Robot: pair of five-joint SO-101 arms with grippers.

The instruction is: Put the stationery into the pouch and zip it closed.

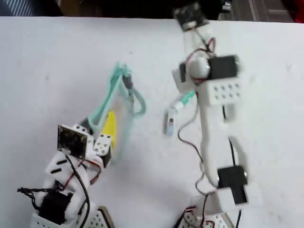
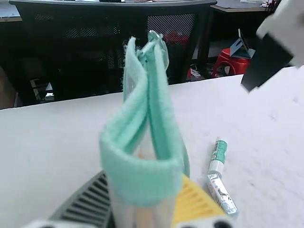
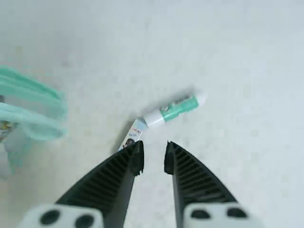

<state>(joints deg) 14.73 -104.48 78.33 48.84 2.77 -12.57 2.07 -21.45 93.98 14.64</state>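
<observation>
The left gripper (image 2: 142, 206) clamps the near end of the pouch (image 2: 147, 118), standing it on edge on the tabletop (image 2: 57, 142). Beyond it lies the pen (image 3: 166, 112), with the right gripper (image 3: 152, 154) hovering above it — empty, jaws barely parted — so a descent could nudge the pen into rolling away rather than straddle it.

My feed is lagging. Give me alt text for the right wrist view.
The right tool hovers over the white table, its two dark fingers a narrow gap apart with nothing between them. The tips are close to one end of a green-and-white pen lying flat. The mint-green pouch pokes in at the view's edge, apart from the pen.
</observation>
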